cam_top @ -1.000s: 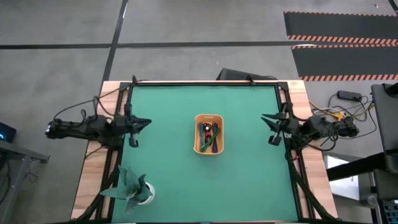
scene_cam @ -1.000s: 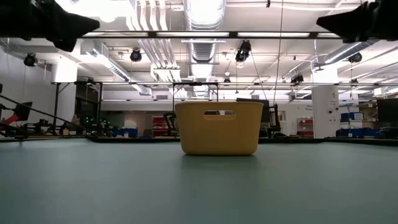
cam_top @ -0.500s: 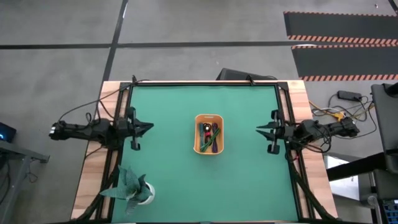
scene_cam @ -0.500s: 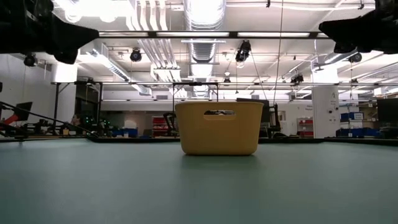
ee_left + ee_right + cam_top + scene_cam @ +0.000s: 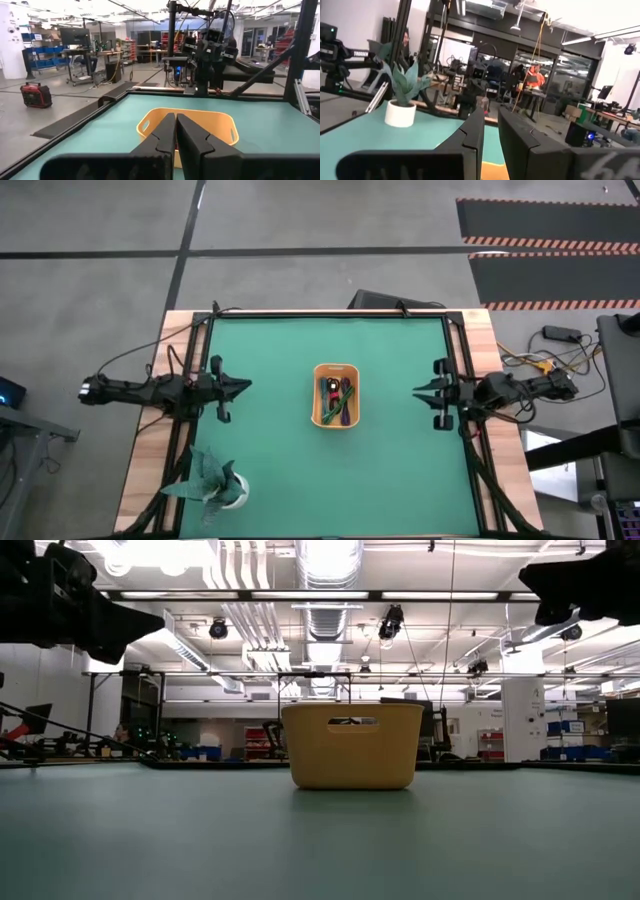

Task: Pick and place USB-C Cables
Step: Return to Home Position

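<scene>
The orange tray (image 5: 335, 370) stands mid-table, and the USB-C cables lie inside it as small bundles: red-and-black (image 5: 327, 391), dark green (image 5: 346, 390) and purple (image 5: 343, 416). The low view shows the tray (image 5: 350, 745) side-on and its wall hides the cables. My left gripper (image 5: 246, 384) hangs above the table's left side, pointing level at the tray (image 5: 220, 122), its fingers (image 5: 176, 116) shut on nothing. My right gripper (image 5: 417, 390) hangs above the right side and faces the tray. A narrow gap stands between its fingers (image 5: 491, 112), with nothing in it.
A teal succulent plant in a white pot (image 5: 212, 484) stands at the near left corner and also shows in the right wrist view (image 5: 402, 87). A black frame rail (image 5: 330, 313) runs along the table's edges. Bare green mat (image 5: 390, 470) surrounds the tray.
My left gripper has come down, staying shut. My right gripper has sunk slightly and swung round about its wrist to point at the tray. The tray and cables have kept still.
</scene>
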